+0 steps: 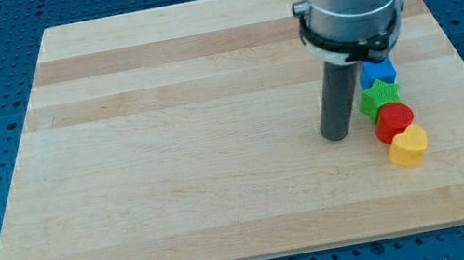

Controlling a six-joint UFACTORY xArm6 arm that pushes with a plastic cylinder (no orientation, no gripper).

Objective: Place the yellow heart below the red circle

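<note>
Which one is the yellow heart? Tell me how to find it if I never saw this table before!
Look at the wooden board and go to the view's right side, where four small blocks stand in a short line beside my tip. The yellow heart is the lowest one, touching the red circle above it. It is the only yellow block, nearest the view's bottom.

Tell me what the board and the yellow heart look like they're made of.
The board looks like pale wood with a smooth matte finish: lengthwise grain and plank stripes show. The yellow heart seems to be moulded plastic or painted wood: uniform colour, soft sheen, no visible grain.
</note>
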